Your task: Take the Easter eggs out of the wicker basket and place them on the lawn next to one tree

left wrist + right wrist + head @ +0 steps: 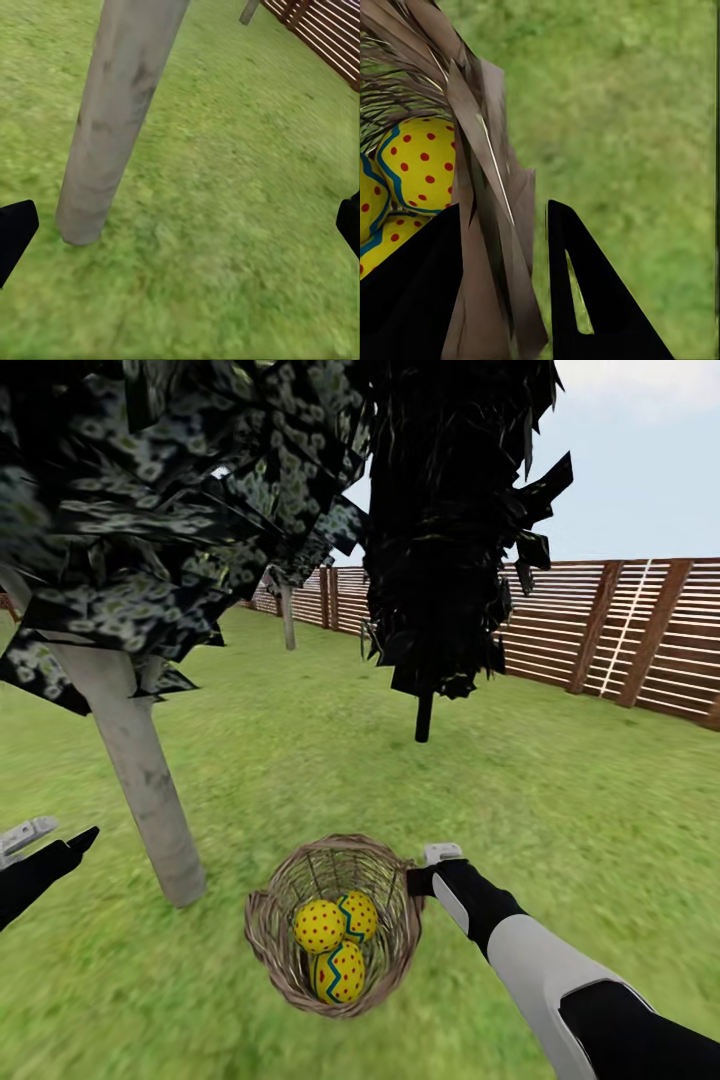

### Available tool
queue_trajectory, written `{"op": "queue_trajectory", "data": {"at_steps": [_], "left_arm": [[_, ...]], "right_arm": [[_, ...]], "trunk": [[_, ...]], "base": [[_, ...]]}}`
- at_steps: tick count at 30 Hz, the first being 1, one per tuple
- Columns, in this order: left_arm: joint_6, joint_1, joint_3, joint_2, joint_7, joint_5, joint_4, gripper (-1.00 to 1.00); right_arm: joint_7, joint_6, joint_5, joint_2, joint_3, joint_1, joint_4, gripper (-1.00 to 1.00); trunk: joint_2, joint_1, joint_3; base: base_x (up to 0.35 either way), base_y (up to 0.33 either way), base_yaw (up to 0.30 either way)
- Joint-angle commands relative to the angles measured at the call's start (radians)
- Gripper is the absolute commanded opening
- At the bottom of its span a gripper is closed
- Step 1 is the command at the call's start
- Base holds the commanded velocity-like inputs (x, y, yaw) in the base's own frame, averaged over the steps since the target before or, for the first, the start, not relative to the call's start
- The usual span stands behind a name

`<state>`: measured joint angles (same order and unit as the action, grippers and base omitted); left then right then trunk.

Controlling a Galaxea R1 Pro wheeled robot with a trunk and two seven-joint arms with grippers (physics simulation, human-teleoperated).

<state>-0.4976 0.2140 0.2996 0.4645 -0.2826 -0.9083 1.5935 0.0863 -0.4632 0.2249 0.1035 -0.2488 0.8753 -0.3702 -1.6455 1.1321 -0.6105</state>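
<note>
Right gripper [506,285] straddles the wicker basket [268,930] at its rim, one dark finger inside the wall and one outside; it appears clamped on the weave, though how firmly is hard to tell from these angles. All three Easter eggs [335,945], yellow with red dots and blue zigzags, lie together in the basket's bottom, so no egg has been taken out yet. The basket is held above the lawn [560,800] just beside the pale grey trunk of a tree [140,770]. The step in hand seems to be holding or shifting the basket; next, an egg must be lifted out and laid by that trunk. Left gripper [180,225] hangs with fingers spread wide and nothing between them, aimed at grass beside the trunk's foot. The head view alone shows a black-leaved tree [440,520]; the right wrist view alone shows the fingers either side of the rim.
</note>
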Motion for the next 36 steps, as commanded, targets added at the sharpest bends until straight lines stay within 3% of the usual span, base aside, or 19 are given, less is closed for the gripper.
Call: {"op": "queue_trajectory", "data": {"at_steps": [1,36], "left_arm": [[-0.004,0.001,0.0,0.0,-0.009,-0.011,0.002,1.0],[-0.004,0.001,0.0,0.0,-0.007,-0.011,0.002,1.0]], "right_arm": [[0.007,-0.004,0.014,-0.001,-0.006,0.001,-0.003,-1.0],[0.007,-0.004,0.013,0.011,-0.007,0.001,-0.003,-1.0]], "trunk": [[-0.001,0.0,-0.001],[-0.001,0.0,0.03]], "base": [[0.199,-0.237,0.021],[0.217,-0.238,0.221]]}}
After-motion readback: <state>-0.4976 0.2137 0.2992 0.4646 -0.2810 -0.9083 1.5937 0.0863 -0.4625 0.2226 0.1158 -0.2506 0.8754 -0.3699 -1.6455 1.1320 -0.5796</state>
